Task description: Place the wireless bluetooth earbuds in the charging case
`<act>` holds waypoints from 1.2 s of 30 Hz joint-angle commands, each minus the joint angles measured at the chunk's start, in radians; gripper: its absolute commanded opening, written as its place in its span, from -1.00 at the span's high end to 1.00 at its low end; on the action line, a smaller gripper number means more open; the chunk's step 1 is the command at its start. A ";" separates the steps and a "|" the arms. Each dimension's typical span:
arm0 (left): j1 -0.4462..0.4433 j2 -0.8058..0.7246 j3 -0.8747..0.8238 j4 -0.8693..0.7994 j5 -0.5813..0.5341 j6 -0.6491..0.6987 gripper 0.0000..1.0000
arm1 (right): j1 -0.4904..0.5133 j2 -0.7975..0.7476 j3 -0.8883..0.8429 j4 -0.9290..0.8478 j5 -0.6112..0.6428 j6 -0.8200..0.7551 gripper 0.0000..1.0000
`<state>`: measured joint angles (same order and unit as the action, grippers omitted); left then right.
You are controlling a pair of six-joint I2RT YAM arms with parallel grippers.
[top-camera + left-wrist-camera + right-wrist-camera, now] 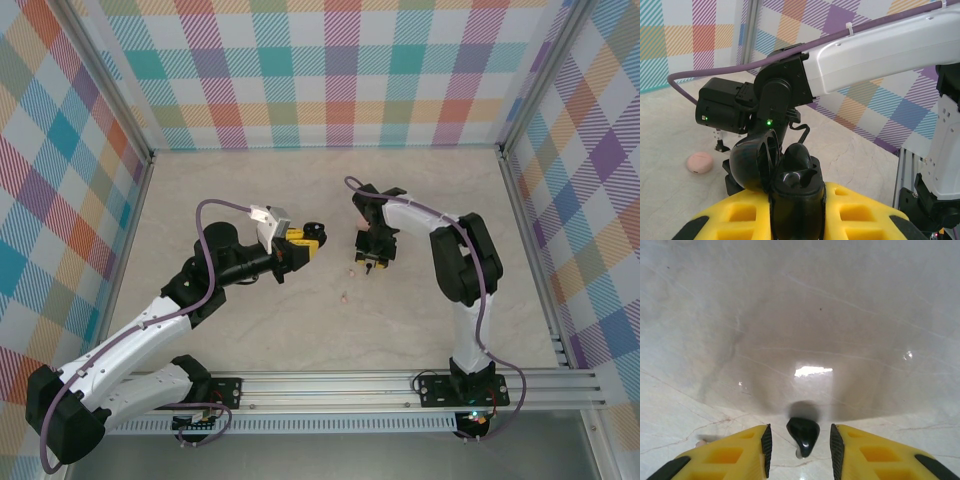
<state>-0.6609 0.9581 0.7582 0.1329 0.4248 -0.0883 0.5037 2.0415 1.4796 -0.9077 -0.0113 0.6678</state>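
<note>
A black earbud (803, 434) lies on the marble table (240, 190), directly between the two yellow fingers (730, 457) of my right gripper (800, 430). The fingers stand apart, one on either side, and a sliver of table shows between each pad and the bud, so nothing is gripped. From above, my right gripper (369, 264) points down at the table near its middle.

A tiny pale pink earbud (351, 268) sits just beside that gripper, and a second pale pink earbud (345, 296) lies a little nearer my bases; both are too small for their shape to be made out.

Well apart to the left, my left gripper (303, 243) is raised off the table and clamped on the black charging case (797, 182). The case stands between its yellow fingers (735, 215) with the lid (754, 160) swung open. Its wrist camera looks across at my right arm (875, 55).

A round pink puck (700, 162) rests on the table close to my right arm's wrist. Plaid walls (330, 70) ring the table.
</note>
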 commanded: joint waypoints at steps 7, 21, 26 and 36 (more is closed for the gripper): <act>-0.012 -0.012 -0.015 0.020 -0.004 0.005 0.62 | 0.003 0.045 0.039 -0.030 -0.006 0.019 0.26; -0.012 -0.024 -0.025 0.017 -0.011 0.007 0.62 | 0.012 0.086 0.059 -0.040 -0.010 0.006 0.33; -0.012 -0.026 -0.028 0.016 -0.012 0.006 0.62 | 0.015 0.093 0.059 -0.045 -0.012 -0.008 0.38; -0.012 -0.027 -0.031 0.008 -0.014 0.006 0.62 | 0.015 0.067 0.053 -0.024 -0.002 -0.049 0.48</act>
<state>-0.6609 0.9516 0.7399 0.1322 0.4240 -0.0879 0.5056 2.0979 1.5318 -0.9550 0.0006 0.6460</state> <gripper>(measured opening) 0.209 0.266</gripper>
